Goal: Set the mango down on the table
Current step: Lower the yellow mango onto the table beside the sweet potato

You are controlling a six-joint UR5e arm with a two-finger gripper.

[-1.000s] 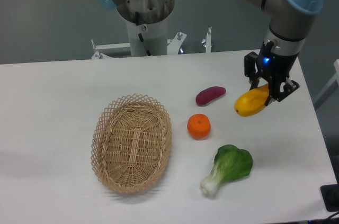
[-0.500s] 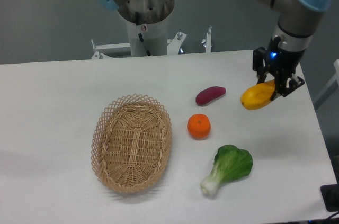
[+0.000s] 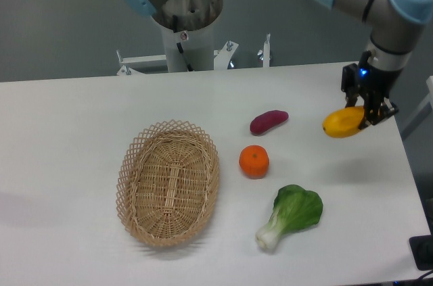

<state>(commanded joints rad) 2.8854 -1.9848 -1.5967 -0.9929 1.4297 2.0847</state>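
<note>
Since a second ago my arm has carried the mango [image 3: 344, 124] rightward and a little farther back, away from the orange [image 3: 254, 161] and toward the right edge of the table [image 3: 81, 124]. My gripper [image 3: 369, 109] is clamped on the mango's right end, one finger behind the fruit and one toward its front, so the yellow body sticks out to the left of my fingers, lying roughly level with its left end dipping slightly. The fruit is hanging well above the white tabletop; a faint shadow shows on the surface below and in front of it. A small blue light glows on my wrist above the fingers. The purple sweet potato [image 3: 268, 122] lies well to the left of the mango, apart from it, with the orange just in front of the sweet potato. Nearer the front edge, the bok choy [image 3: 291, 213] rests with its white stem pointing toward the front left and its green leaves toward the back right. The oval wicker basket [image 3: 169, 181] sits to the left of the orange, nothing visible inside it. Behind the table stands the white base column [image 3: 184, 22] of my arm.
</note>
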